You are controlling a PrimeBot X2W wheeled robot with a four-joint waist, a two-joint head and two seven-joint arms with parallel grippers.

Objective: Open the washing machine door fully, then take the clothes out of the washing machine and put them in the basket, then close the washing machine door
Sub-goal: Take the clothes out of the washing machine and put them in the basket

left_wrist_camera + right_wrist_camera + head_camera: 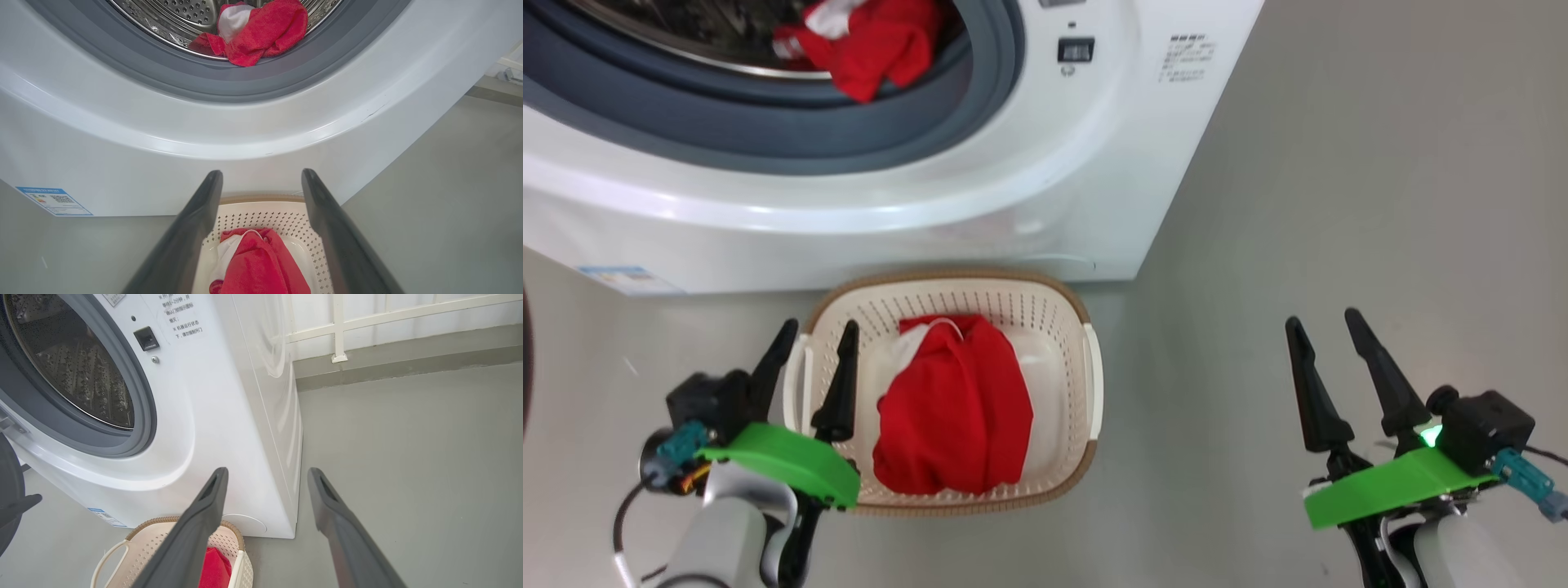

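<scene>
The washing machine (1029, 163) stands with its mouth uncovered, and red and white clothes (866, 41) lie at the drum's front lip, over the grey ring. The left wrist view shows them too, the clothes (261, 32) resting inside the steel drum. The cream basket (1062, 327) sits on the floor right before the machine with one red garment (956, 408) in it. My left gripper (818, 331) hangs open and empty over the basket's left rim. My right gripper (1323, 320) is open and empty above the floor, right of the basket. A dark curved edge of the door (8, 486) shows at far left.
Grey floor (1380, 204) stretches to the right of the machine. A blue label (53, 200) sits at the machine's lower left corner. Behind the machine runs a wall with a white rail (339, 326) and a grey skirting.
</scene>
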